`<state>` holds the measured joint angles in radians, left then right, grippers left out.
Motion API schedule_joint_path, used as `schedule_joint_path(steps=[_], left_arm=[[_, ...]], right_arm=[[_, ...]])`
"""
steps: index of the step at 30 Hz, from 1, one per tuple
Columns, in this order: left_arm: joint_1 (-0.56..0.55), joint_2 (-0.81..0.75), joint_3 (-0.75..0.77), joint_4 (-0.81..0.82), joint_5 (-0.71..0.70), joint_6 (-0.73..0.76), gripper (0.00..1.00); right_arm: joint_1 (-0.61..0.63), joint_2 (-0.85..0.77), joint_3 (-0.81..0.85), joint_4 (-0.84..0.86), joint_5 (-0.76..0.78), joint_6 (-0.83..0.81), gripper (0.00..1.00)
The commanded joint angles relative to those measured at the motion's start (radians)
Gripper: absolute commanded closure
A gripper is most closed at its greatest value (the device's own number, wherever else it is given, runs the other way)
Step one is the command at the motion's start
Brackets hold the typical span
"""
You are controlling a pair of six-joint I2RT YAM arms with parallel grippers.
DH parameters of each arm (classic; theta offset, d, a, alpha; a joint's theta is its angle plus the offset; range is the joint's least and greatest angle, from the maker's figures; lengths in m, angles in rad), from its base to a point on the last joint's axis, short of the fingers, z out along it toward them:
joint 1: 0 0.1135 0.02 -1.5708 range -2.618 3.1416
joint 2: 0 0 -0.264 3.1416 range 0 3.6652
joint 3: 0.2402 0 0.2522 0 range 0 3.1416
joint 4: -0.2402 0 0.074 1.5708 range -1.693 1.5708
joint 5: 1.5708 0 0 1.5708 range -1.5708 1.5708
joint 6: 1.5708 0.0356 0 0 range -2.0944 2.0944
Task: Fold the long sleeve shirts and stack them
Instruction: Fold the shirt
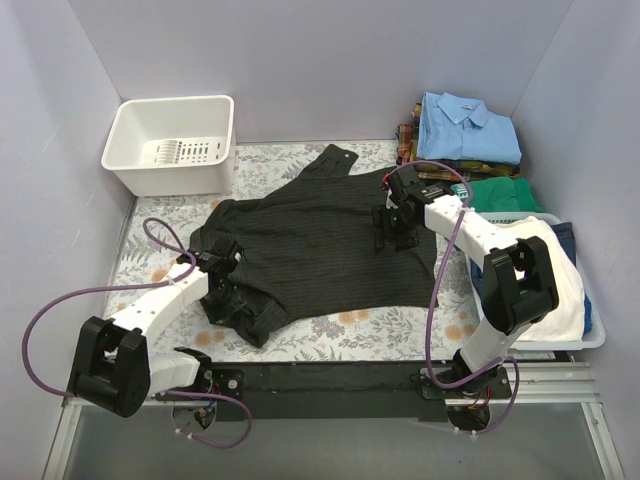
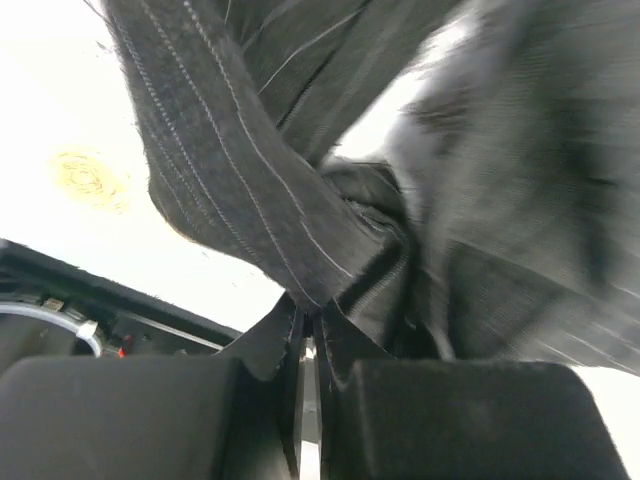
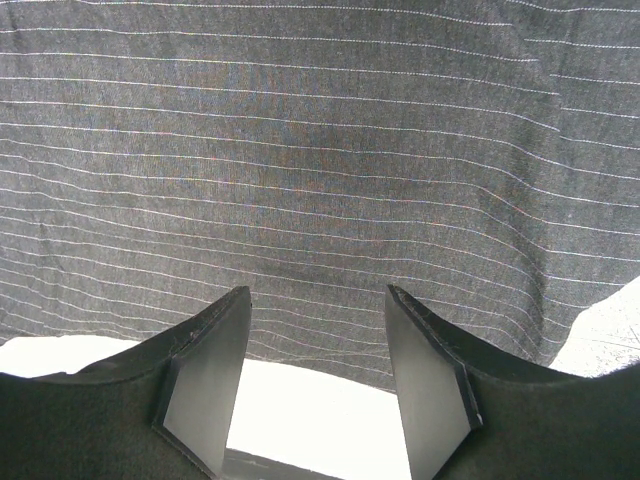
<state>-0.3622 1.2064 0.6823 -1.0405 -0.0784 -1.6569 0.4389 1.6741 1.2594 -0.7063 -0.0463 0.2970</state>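
Shirt (image 1: 320,240) spread mid-tabletop (image 1: 370,325); basket (image 1: 170,180) behind-left; folded shirts (image 1: 465,130) behind-right; bin (image 1: 597,330) right, before them.

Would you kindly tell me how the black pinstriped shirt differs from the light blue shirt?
The black pinstriped shirt lies spread out and rumpled on the table; the light blue shirt is neatly folded. The black pinstriped shirt has the left gripper shut on its near-left part; the light blue shirt is untouched, topping a folded pile at the far right. Both are cloth shirts.
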Motion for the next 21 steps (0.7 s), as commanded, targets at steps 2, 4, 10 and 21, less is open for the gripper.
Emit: schedule_joint_path(steps=[2,4,10,21], left_arm=[[-0.003,-0.105,0.320,-0.188,-0.238,0.000,1.00],[-0.003,-0.155,0.419,-0.285,-0.306,-0.020,1.00],[-0.003,-0.313,0.547,-0.339,-0.422,-0.098,1.00],[-0.003,-0.421,0.585,-0.106,-0.566,0.084,1.00]], right_arm=[[-0.006,-0.051,0.012,-0.021,0.028,-0.004,0.36],[-0.011,-0.050,0.009,-0.019,0.029,-0.009,0.36],[-0.014,-0.019,-0.002,-0.015,0.002,-0.027,0.36],[-0.011,0.024,-0.153,0.047,-0.072,-0.044,0.37]])
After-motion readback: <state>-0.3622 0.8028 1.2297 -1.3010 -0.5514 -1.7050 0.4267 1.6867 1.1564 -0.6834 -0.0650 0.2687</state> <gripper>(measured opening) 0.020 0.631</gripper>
